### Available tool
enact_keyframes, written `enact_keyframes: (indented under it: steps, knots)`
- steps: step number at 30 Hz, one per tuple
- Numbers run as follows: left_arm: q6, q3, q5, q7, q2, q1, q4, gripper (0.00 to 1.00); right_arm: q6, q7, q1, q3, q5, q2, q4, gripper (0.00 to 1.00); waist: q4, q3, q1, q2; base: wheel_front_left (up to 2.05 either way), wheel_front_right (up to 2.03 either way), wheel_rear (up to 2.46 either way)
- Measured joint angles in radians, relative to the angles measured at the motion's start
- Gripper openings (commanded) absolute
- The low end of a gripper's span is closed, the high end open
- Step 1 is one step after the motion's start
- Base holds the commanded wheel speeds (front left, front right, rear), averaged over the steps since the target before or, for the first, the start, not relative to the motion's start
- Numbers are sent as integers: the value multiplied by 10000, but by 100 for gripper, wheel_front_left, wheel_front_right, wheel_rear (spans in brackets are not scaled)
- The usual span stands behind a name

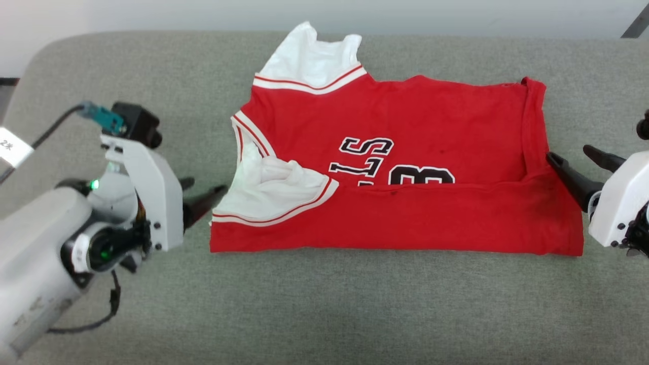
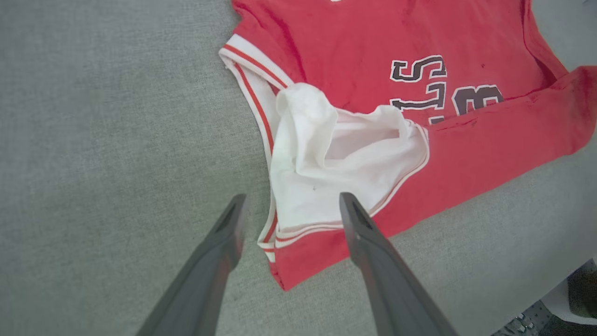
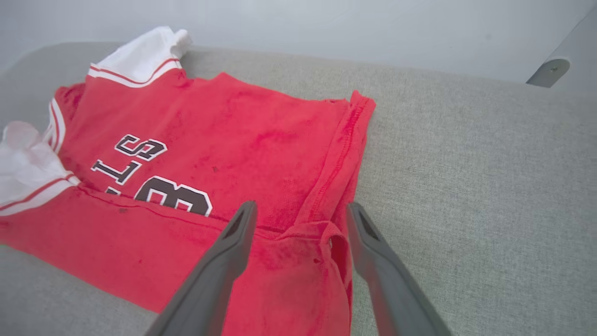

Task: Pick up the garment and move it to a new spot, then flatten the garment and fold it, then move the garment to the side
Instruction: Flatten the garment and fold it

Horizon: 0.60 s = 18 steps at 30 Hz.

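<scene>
While the red jersey T-shirt with white sleeves (image 1: 431,126) lay half-folded on the grey fabric cushion (image 1: 355,304), left gripper (image 1: 205,186) pointed low at its sleeve edge, jaws spread, right gripper (image 1: 568,153) reached in at its hem side, jaws likewise apart

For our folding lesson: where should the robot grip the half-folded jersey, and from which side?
Probably the garment by its short ends: left gripper from the left at the sleeve corner, right gripper from the right at the hem; it lies as a long band.

Red jersey (image 1: 431,121) on speckled grey surface (image 1: 355,304)
Sleeves (image 1: 263,192) white with red-striped trim; lettering (image 1: 367,146) black, edged white.
</scene>
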Motion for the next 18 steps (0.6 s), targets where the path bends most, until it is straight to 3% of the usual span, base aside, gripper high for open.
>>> enact_keyframes:
  steps: [7, 18]
  knots:
    - [786, -253, -393, 577, 403, 582, -604, 100, 0, -525, 688, -830, -362, 591, -796, 100, -219, -254, 0, 0, 0, 0, 0]
    - [848, -430, -646, 504, 408, 1197, 109, 100, -2, -1030, 2034, -2069, -589, 1517, -2063, 100, -818, -306, -1, 0, 0, 0, 0]
